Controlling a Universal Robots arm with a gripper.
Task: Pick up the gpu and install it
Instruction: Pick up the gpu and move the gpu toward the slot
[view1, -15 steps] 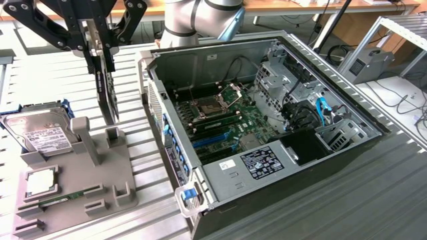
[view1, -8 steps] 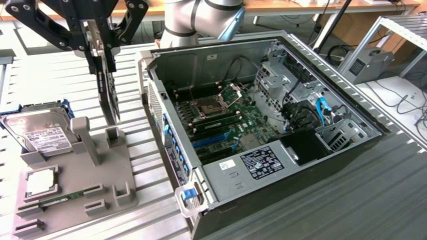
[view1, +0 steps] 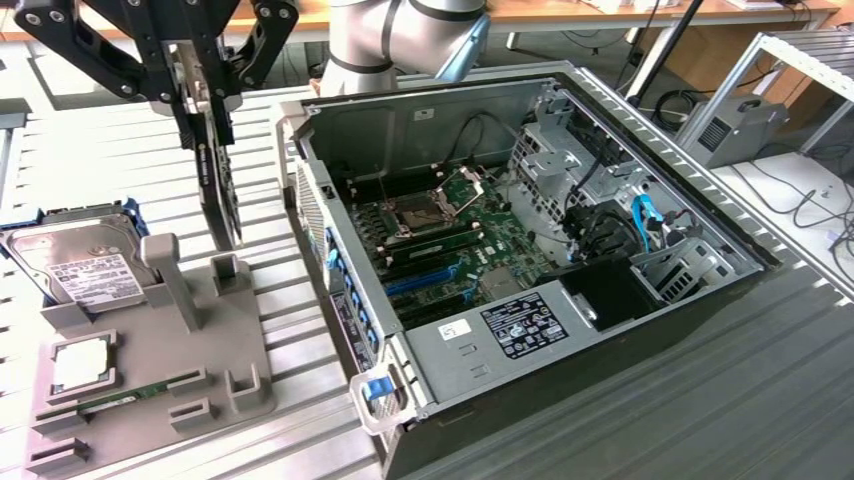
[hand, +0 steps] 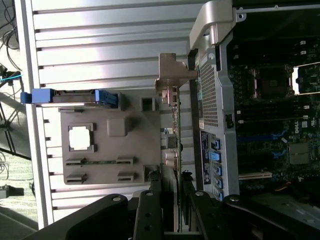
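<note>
gpu (view1: 222, 190), gripped by downward-pointing pincer (view1: 207, 105) (hanging vertically), above grey holder (view1: 147, 365)

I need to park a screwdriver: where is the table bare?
Bare table lies at the exterior view's lower right, beside the computer case, and at its upper left, beyond the hard drive. The grey holder is crowded, with the gpu hanging over it.

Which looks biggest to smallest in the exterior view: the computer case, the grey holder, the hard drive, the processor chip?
1. computer case
2. grey holder
3. hard drive, partly hidden by the holder
4. processor chip
</note>
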